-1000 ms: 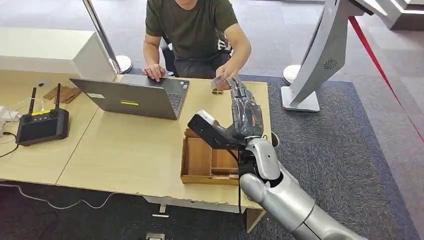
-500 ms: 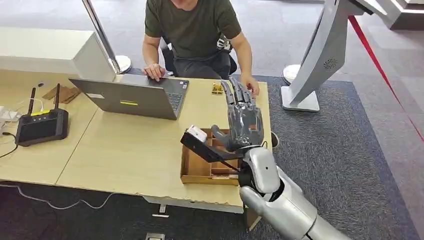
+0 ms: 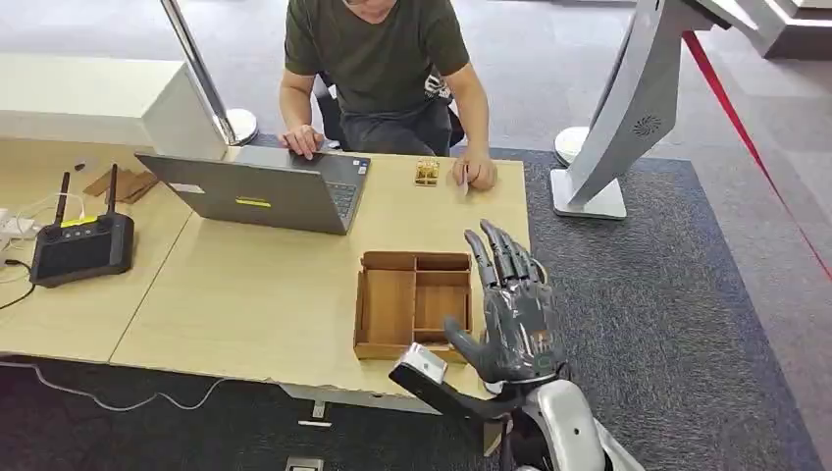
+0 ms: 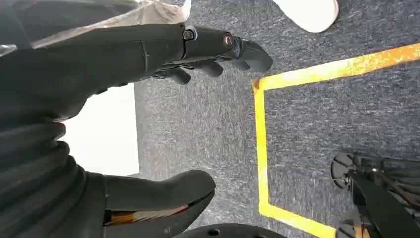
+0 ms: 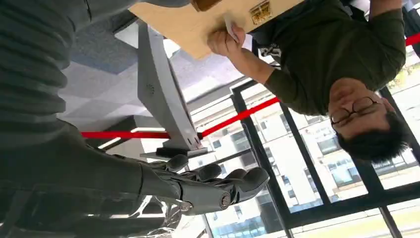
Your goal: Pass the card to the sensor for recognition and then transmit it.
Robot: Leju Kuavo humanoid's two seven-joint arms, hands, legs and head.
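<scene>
The right robot hand (image 3: 515, 319) is raised with fingers spread, holding nothing, just beside the wooden tray (image 3: 413, 304) on the desk (image 3: 255, 285). Beyond the tray, a person's hand (image 3: 476, 173) holds the card (image 3: 462, 182) against the desk's far edge. The left robot hand (image 4: 163, 54) hangs over carpet, fingers apart and empty.

office lobby | desk (image 3: 245, 294) with laptop (image 3: 260, 191); grey carpet (image 3: 667, 294); red barrier belt (image 3: 746, 137); glass front (image 5: 317, 163)

The card (image 3: 462, 183), a thin pale slip, is standing on edge in the person's hand (image 3: 478, 174) at the bench's (image 3: 245, 285) far corner, beside the small gold sensor (image 3: 427, 173).
</scene>
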